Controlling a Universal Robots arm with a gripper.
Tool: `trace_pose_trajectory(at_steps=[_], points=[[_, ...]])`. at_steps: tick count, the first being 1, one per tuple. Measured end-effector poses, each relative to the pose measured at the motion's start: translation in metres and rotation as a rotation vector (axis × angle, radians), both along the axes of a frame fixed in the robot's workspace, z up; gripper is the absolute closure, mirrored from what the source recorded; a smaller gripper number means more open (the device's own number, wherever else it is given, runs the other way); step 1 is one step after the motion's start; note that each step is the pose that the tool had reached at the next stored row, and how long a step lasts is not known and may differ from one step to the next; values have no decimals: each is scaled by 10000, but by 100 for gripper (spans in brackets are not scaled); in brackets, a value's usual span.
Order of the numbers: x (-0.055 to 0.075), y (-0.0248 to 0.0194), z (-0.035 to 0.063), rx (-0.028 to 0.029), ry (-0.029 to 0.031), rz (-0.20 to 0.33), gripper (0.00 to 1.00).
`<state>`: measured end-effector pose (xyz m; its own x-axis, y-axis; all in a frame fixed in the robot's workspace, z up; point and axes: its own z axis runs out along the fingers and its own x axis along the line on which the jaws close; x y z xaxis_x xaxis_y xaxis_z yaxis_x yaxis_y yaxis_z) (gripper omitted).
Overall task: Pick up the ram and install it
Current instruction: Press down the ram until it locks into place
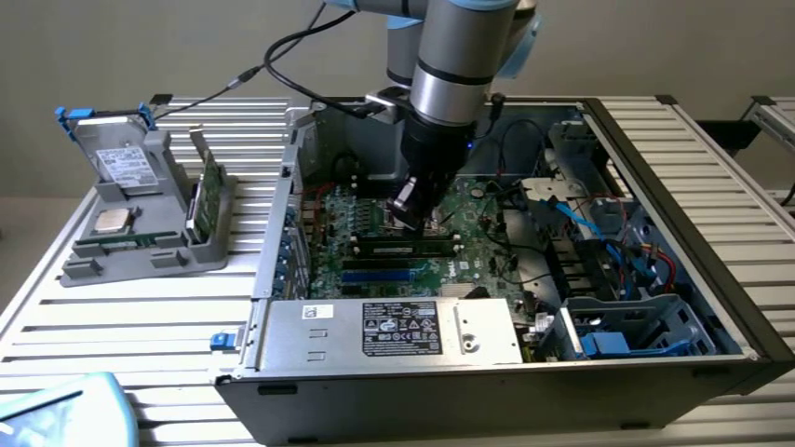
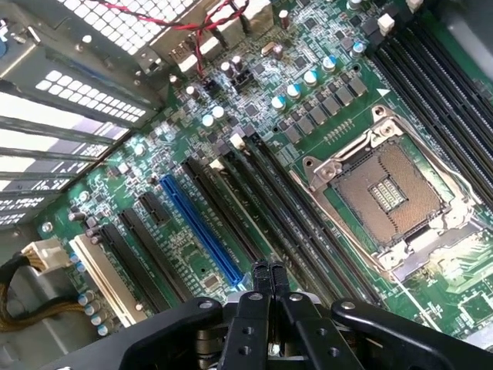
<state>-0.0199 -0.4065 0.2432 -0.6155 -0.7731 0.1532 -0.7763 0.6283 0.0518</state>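
- At the exterior view's left, a grey holder (image 1: 149, 251) stands on the slatted table, well apart from the work. It carries a hard drive (image 1: 125, 168), a silver chip (image 1: 114, 221) and an upright green card (image 1: 205, 191), none of them the task's part.
- Next comes the open computer case (image 1: 497, 391), with the motherboard (image 1: 485, 233) lying flat inside it.
- The ram (image 1: 404, 248) appears to sit lengthwise in a memory slot on the board, between the slot's end clips. Whether it is pushed fully home I cannot tell.
- The gripper (image 1: 408, 212) reaches down into the case and ends just above the ram, close enough that it may be touching its upper edge.
- In the wrist view the gripper (image 2: 269, 277) has its fingers (image 2: 260, 281) pressed together, tip against tip, with nothing pinched between them.
- Beyond the fingertips run empty black slots, a blue slot (image 2: 196, 227) and the open processor socket (image 2: 385, 196) (bare, no chip in it).
- My reading: the pick-up is done and the stick is already in its slot, so what remains, if anything, is the final seating.
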Motion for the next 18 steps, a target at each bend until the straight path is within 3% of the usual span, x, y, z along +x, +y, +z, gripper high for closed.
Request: trace_pose_trajectory(at_steps=[10,13,18], points=[[-1,0,0,-26,-249,-1049,89],[-1,-1,1,-79,-338,-1326,89],[0,0,0,-217,-502,-1770,89]])
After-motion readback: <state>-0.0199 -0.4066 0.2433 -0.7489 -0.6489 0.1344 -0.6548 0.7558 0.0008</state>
